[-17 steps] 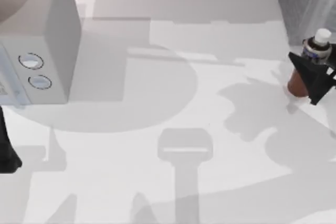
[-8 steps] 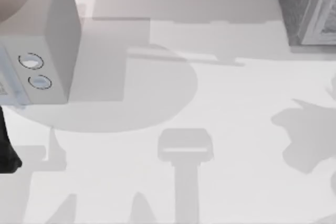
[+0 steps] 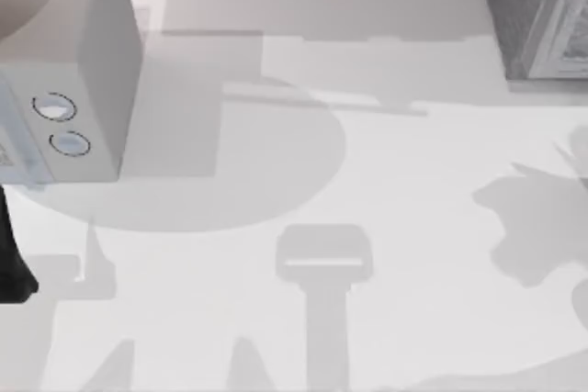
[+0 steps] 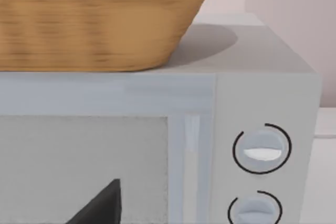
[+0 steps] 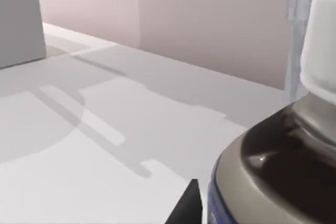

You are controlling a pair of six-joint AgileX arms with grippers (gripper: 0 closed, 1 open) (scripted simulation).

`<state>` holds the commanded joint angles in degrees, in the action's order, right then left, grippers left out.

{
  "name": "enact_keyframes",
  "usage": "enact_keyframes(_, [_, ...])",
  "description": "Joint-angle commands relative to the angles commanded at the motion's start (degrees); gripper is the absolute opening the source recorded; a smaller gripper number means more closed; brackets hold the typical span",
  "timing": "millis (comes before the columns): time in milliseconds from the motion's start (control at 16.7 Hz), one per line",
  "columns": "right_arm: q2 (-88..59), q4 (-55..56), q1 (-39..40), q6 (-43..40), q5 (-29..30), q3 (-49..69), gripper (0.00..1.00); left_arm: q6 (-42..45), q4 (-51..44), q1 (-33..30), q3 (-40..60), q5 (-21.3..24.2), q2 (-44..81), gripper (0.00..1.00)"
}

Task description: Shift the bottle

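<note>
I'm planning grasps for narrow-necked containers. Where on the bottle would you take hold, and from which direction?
Grip the bottle around its wide body below the shoulder, coming in from the side with the jaws level. The white cap and neck are narrower and offer less contact, while the body looks round and upright, so a side grasp should hold it steadier.

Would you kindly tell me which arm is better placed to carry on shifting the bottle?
The right arm, I judge. Its wrist view has the bottle pressed up close, white cap and dark shoulder looming large. The left arm sits parked at the table's left edge, facing the microwave.
</note>
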<state>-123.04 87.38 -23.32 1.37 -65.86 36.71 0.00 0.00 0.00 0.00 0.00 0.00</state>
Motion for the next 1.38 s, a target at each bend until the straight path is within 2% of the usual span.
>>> enact_keyframes(360, [-6.9,3.0,4.9,-0.4,5.1,3.3,0.00,0.0,0.0,0.0,0.0,0.0,0.0,1.00])
enact_keyframes(600, [-7.2,3.2,5.1,-0.4,5.4,3.5,0.00,0.0,0.0,0.0,0.0,0.0,0.0,1.00])
enact_keyframes(1380, [-7.2,3.2,5.1,-0.4,5.4,3.5,0.98,0.0,0.0,0.0,0.0,0.0,0.0,1.00])
